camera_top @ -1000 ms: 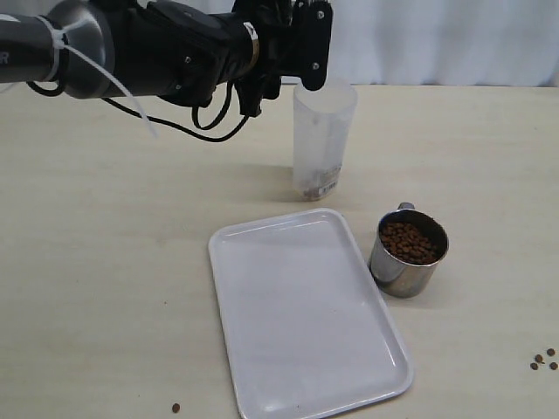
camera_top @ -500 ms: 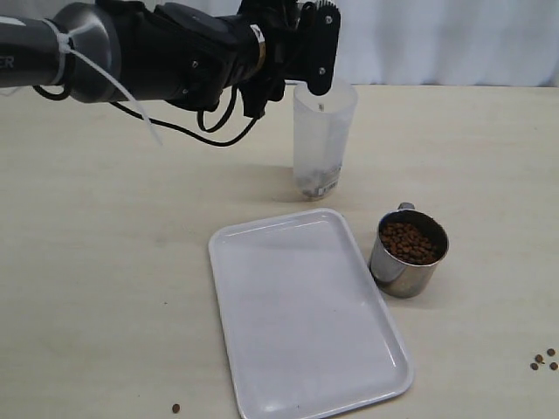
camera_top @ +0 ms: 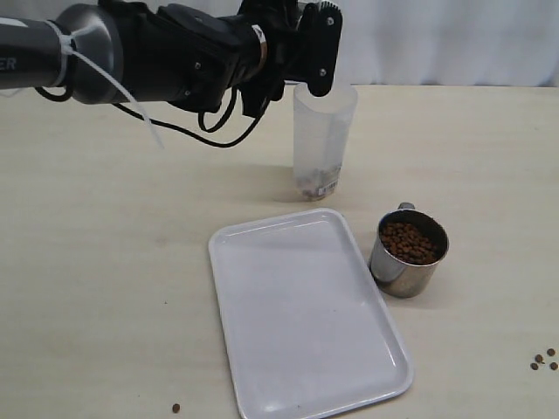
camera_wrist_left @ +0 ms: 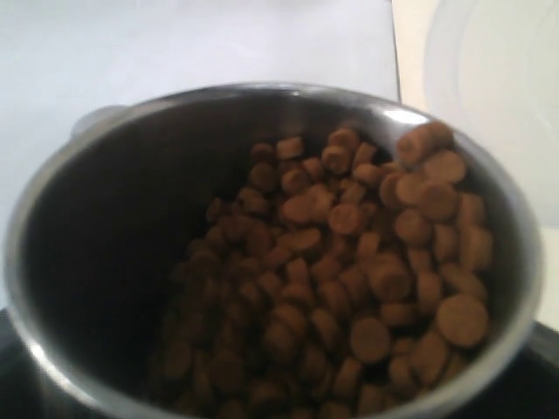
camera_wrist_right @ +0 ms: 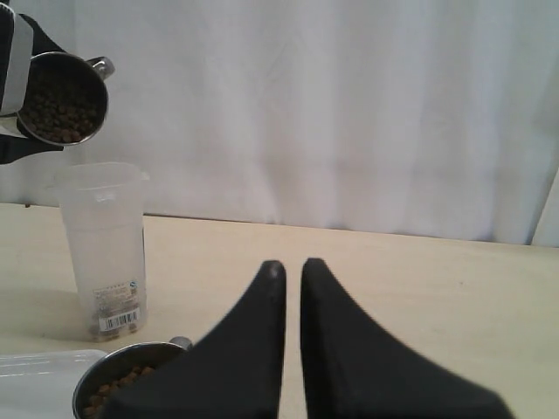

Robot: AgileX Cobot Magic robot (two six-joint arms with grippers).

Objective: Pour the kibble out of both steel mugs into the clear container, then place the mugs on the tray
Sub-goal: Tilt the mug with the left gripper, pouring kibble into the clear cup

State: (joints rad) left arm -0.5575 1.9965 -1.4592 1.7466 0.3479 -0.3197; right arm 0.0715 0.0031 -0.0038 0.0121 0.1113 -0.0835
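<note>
My left gripper [camera_top: 311, 45] is shut on one steel mug [camera_wrist_right: 61, 96], held tilted just above the rim of the clear container [camera_top: 323, 140]. The left wrist view looks into this mug [camera_wrist_left: 52, 218]; its kibble [camera_wrist_left: 349, 253] is heaped against the lower lip. The container is empty. The second steel mug [camera_top: 408, 253], full of kibble, stands upright on the table right of the white tray [camera_top: 297, 332]. My right gripper [camera_wrist_right: 292, 266] is shut on nothing, hovering on the near side of that mug [camera_wrist_right: 122, 384].
A few stray pellets [camera_top: 543, 360] lie on the table at the far right. One more pellet [camera_top: 175, 408] lies near the front edge, left of the tray. A white curtain backs the table. The left arm and its cable span the upper left.
The left gripper with its mug has shifted slightly right, closer over the container's mouth. The second mug, tray and container have not moved.
</note>
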